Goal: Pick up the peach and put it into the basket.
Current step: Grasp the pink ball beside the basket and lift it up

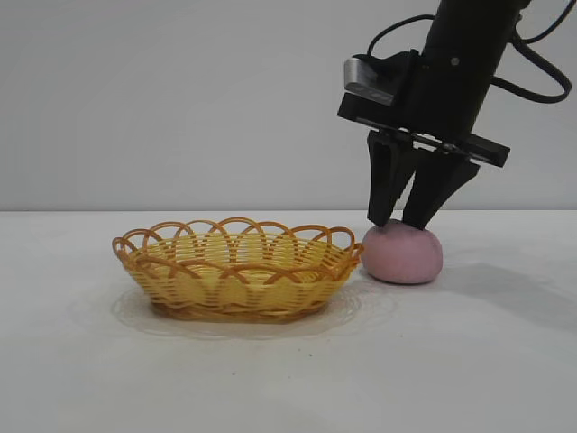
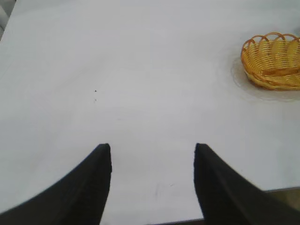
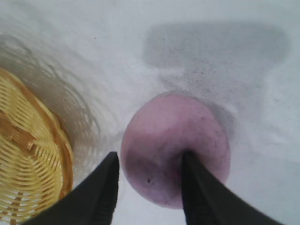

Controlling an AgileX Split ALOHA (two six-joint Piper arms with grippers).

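Observation:
The pink peach (image 1: 403,256) sits on the white table, just to the right of the yellow-orange wicker basket (image 1: 236,269) and almost touching its rim. My right gripper (image 1: 401,222) is open and points down at the top of the peach. In the right wrist view, the gripper (image 3: 150,157) has one fingertip (image 3: 187,161) over the middle of the peach (image 3: 197,136) and the other at the peach's basket-side edge; the basket (image 3: 28,159) lies beside it. My left gripper (image 2: 152,146) is open and empty over bare table, far from the basket (image 2: 274,61).
The white tabletop (image 1: 469,361) extends in front of and to the right of the peach. A table edge (image 2: 234,216) shows close under the left gripper in the left wrist view. The left arm is out of the exterior view.

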